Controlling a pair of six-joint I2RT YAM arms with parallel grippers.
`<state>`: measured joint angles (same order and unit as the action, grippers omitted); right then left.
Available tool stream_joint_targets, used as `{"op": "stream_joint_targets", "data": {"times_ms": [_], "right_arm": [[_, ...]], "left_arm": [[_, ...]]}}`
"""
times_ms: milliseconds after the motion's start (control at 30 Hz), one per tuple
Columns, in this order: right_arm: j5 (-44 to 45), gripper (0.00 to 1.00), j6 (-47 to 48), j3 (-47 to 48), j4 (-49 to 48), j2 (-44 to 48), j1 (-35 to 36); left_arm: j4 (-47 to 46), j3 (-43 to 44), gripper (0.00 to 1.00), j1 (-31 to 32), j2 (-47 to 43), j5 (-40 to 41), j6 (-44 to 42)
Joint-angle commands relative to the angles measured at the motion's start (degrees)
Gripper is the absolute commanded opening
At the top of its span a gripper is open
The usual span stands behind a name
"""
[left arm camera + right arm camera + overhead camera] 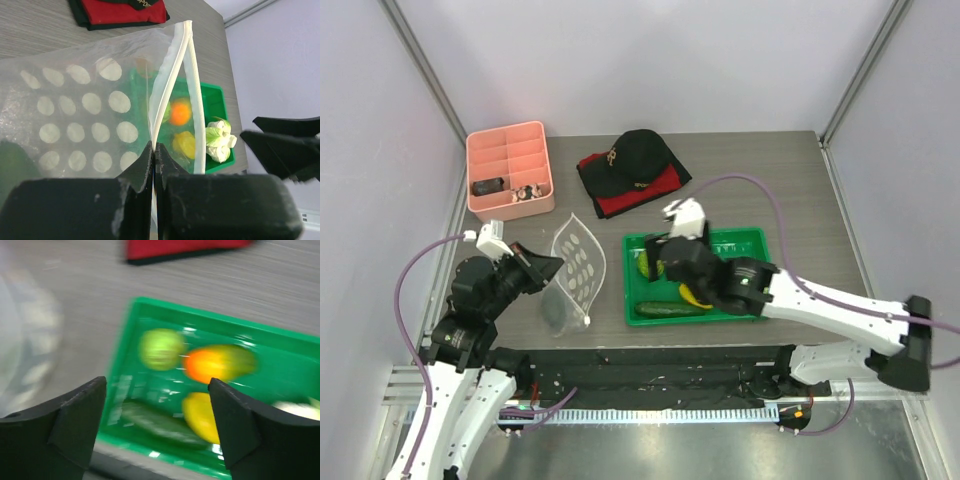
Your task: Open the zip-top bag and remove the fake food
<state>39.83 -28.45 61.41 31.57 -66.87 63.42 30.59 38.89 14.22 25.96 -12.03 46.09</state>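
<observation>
My left gripper (552, 264) is shut on one edge of the zip-top bag (578, 268), a clear pouch with whitish dots, and holds it up with its mouth open. In the left wrist view the jaws (154, 148) pinch the bag's white zip rim (175, 70). A dark shape (555, 315) shows at the bag's lower end; I cannot tell what it is. My right gripper (658, 265) is open and empty above the green tray (748, 238). In the right wrist view (157, 385) a green round piece (160, 347), an orange piece (210, 365), a yellow piece (200, 415) and a cucumber (155, 420) lie in the tray (150, 305).
A whitish-green leafy piece (219, 140) lies at the tray's right end. A pink divided box (510, 168) stands at the back left, and a black and red cap (635, 165) at the back middle. The table's front edge runs just below the tray.
</observation>
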Motion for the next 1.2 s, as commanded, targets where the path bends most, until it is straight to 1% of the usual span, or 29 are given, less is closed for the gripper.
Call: {"op": "stream_joint_targets", "data": {"times_ms": [0,67,100,200,300,400,567,700,833,933,967,1067,1167], "right_arm": [[-4.74,0.78,-0.12,10.04,-7.28,-7.91,7.32],[-9.48,0.65,-1.6,13.8,-9.85,-12.2,8.03],[-10.29,0.54,-1.96,15.48,-10.65,-13.71,8.47],[-11.09,0.41,-2.84,21.29,-11.0,-19.07,9.61],[-11.09,0.34,-2.67,25.94,-11.01,-23.28,11.64],[-11.88,0.28,-3.19,29.03,-10.48,-26.37,11.9],[-12.58,0.27,-5.47,31.75,-9.43,-30.68,11.56],[-19.17,0.26,-9.52,32.46,-8.81,-34.2,8.66],[-21.72,0.26,-10.22,32.64,-8.72,-36.57,7.34],[-23.57,0.26,-10.84,32.02,-8.98,-37.1,6.11],[-24.18,0.26,-10.58,31.59,-9.25,-37.28,5.93],[-23.84,0.27,-9.7,30.88,-9.07,-36.67,4.96],[-22.79,0.27,-8.91,30.7,-8.2,-35.96,4.79]], "left_arm": [[-1.06,1.18,0.0,-0.16,-0.9,0.25,-0.21],[-0.44,0.75,0.0,-0.24,-1.78,1.48,-0.21],[-0.27,0.66,0.0,-0.16,-2.13,1.66,-0.12],[0.44,0.74,0.0,-0.24,-2.75,2.45,-0.03],[0.79,1.18,0.0,-0.24,-2.32,2.45,-0.03],[0.09,1.54,0.0,-0.16,-1.79,1.93,0.41],[-1.32,1.53,0.0,-0.16,-1.26,1.05,1.72],[-1.67,1.27,0.0,-0.16,-2.05,0.52,2.78],[-4.04,-0.31,0.0,-0.24,-2.66,-0.62,4.62],[-5.62,-0.84,0.0,-0.16,-1.88,-2.98,6.82],[-7.72,-1.01,0.0,-0.16,-1.35,-3.69,7.52],[-10.45,-1.1,0.0,-0.16,-0.91,-5.63,9.63],[-10.64,-0.4,0.0,-0.16,-0.91,-5.55,9.55]]}}
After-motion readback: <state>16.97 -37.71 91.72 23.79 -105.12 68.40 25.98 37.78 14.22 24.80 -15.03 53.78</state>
